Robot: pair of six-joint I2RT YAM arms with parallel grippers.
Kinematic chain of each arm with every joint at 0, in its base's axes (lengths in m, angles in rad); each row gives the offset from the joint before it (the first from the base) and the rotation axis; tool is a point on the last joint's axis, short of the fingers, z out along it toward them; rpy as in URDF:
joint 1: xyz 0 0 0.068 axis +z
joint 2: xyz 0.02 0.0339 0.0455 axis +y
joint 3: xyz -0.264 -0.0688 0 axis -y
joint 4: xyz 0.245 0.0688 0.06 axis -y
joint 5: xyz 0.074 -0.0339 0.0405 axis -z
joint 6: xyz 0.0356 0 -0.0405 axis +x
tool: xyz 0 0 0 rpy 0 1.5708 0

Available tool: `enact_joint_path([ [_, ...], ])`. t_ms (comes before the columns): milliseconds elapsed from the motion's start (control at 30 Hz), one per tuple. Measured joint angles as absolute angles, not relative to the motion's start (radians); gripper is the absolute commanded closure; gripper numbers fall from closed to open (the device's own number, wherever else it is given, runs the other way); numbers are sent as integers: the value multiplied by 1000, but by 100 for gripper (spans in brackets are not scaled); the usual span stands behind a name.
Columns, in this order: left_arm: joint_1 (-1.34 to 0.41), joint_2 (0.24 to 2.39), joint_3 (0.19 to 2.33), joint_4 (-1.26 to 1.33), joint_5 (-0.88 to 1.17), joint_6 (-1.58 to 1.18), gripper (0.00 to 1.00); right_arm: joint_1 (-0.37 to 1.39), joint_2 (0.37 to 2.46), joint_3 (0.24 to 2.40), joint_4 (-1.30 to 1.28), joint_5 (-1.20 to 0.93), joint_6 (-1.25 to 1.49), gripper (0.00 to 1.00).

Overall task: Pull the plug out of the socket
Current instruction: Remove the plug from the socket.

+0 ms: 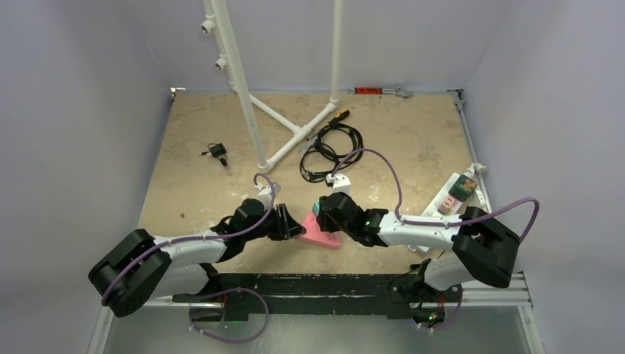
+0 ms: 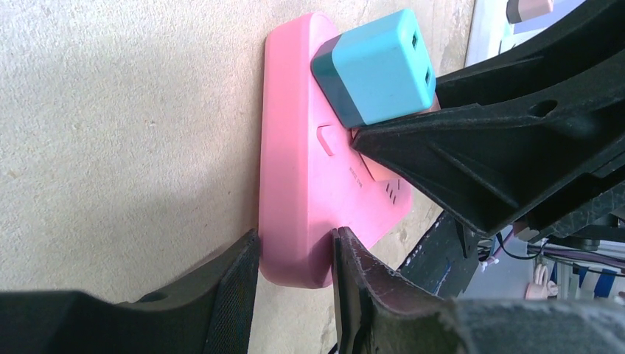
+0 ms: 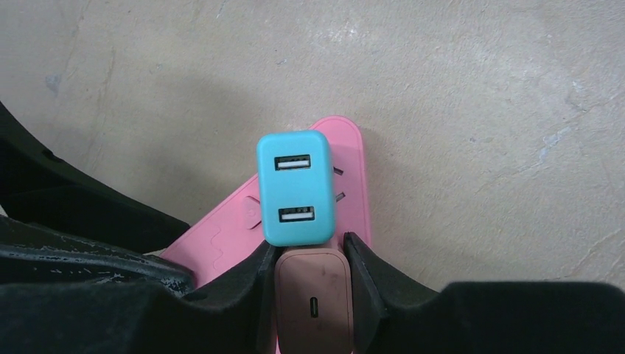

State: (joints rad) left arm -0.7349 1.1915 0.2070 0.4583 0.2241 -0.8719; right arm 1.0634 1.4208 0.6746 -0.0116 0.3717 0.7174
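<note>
Left gripper (image 2: pixel 295 247) is clamped across one end of the pink socket strip (image 2: pixel 295 147), which lies flat on the table (image 1: pixel 398 140) between the two arms, its length running away from those fingers. A teal charger (image 3: pixel 295 188) is seated in it. Touching that charger, the dusty-pink plug (image 3: pixel 313 295) stands off the strip's face with its port end outward, pinched by the right gripper (image 3: pixel 309 254).

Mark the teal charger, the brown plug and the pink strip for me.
teal charger (image 3: pixel 296 188), right wrist view, face between its two USB ports.
brown plug (image 3: pixel 313 276), right wrist view, end face above its port.
pink strip (image 2: pixel 291 184), left wrist view, bare flat face.
</note>
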Motion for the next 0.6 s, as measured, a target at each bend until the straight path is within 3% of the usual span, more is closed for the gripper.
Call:
enact_joint_path([
  [600,-736,1185,207,451,224,-872,96,1024,1385,626,52,265,692,100],
])
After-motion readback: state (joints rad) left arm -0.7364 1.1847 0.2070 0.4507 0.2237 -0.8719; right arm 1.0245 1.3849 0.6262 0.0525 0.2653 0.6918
